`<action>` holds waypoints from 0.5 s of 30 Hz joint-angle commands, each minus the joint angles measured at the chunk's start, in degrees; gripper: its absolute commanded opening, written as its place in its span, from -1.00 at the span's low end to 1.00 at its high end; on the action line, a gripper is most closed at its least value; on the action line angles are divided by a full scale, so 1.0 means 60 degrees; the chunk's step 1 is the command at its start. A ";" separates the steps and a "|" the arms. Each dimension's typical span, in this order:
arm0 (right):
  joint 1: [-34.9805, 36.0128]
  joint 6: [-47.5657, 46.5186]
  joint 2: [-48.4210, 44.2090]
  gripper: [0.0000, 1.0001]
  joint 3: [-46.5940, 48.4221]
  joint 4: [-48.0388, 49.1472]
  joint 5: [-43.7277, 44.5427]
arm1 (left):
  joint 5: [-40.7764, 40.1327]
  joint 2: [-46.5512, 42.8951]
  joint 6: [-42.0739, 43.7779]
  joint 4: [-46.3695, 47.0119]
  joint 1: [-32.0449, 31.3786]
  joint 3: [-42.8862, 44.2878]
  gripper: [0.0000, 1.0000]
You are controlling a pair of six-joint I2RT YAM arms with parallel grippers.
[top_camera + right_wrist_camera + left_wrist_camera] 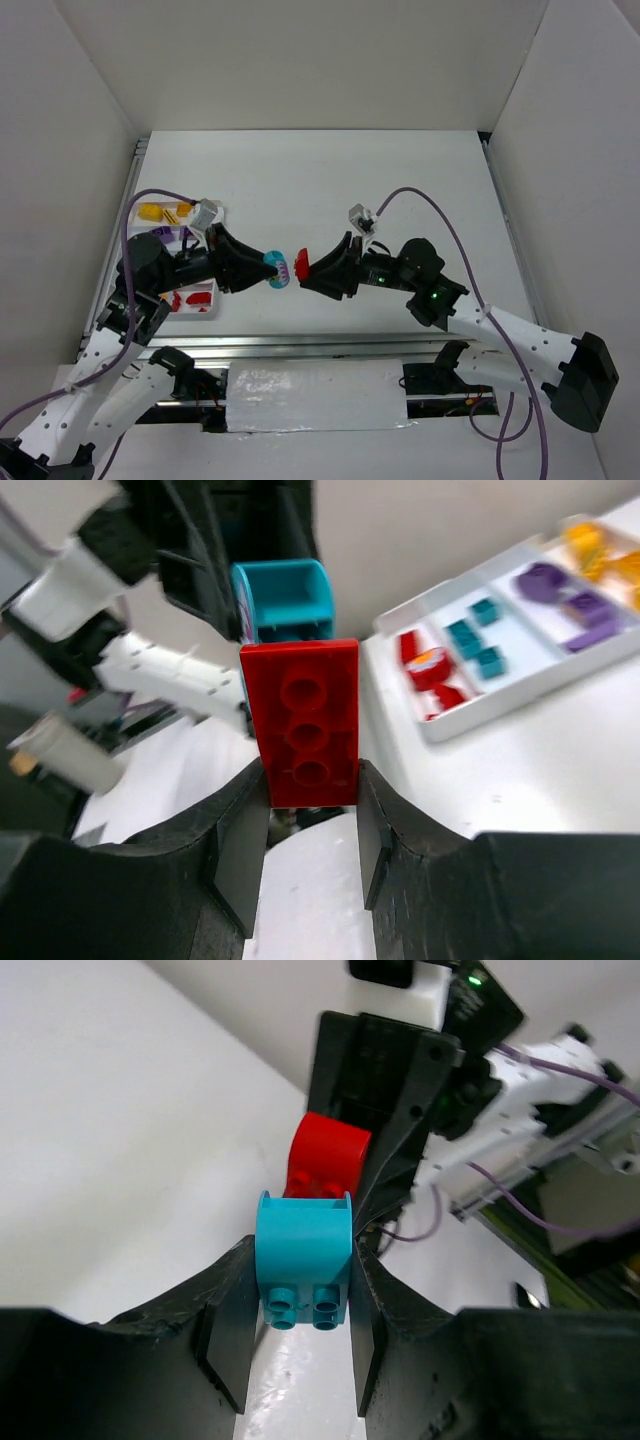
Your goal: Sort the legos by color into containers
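Above the table's middle, a teal lego (303, 1245) and a red lego (303, 720) face each other with a small gap between. My left gripper (300, 1290) is shut on the teal one, its fingers pressed against both sides. Facing it from the right, my right gripper (312, 800) is shut on the red lego. In the top view the pair sits between my two grippers. The white tray of containers (212, 310) lies at the left. Its rows hold yellow (600, 545), purple (560, 590), teal (470, 640) and red legos (425, 670).
The left arm reaches over the tray and hides part of it in the top view. White walls enclose the table on three sides. A purple cable (430, 205) loops over the right arm.
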 commanded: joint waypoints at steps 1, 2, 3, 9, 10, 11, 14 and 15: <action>-0.0597 -0.0302 -0.0306 -1.00 -0.0289 0.0667 0.1084 | -0.1681 0.0227 0.0747 -0.1515 0.0036 0.1149 -1.00; -0.0817 -0.0185 -0.0262 -1.00 -0.0347 0.0754 0.1040 | -0.1916 0.0286 0.0748 -0.1633 0.0065 0.1254 -1.00; -0.1269 0.0121 -0.0174 -1.00 -0.0493 0.0914 0.0793 | -0.2223 0.0446 0.0777 -0.1823 0.0080 0.1371 -1.00; -0.1771 0.0302 -0.0086 -1.00 -0.0218 -0.0297 0.2094 | -1.0331 0.1515 -0.0142 -0.6081 0.0503 0.3172 -1.00; -0.1757 0.0227 -0.0086 -1.00 -0.0158 -0.0662 0.2036 | -1.1284 0.1691 -0.1045 -0.7422 0.0998 0.3406 -1.00; -0.1742 0.0183 -0.0100 -1.00 -0.0114 -0.0782 0.2007 | -1.1902 0.1910 -0.1431 -0.7885 0.1365 0.3452 -1.00; -0.1742 0.0212 -0.0246 -1.00 -0.0070 -0.1251 0.2445 | -1.2640 0.1753 -0.2370 -0.8373 0.3137 0.3161 -1.00; -0.1742 0.0241 -0.0261 -1.00 -0.0055 -0.1412 0.2533 | -1.2844 0.1679 -0.2880 -0.8358 0.3475 0.3014 -1.00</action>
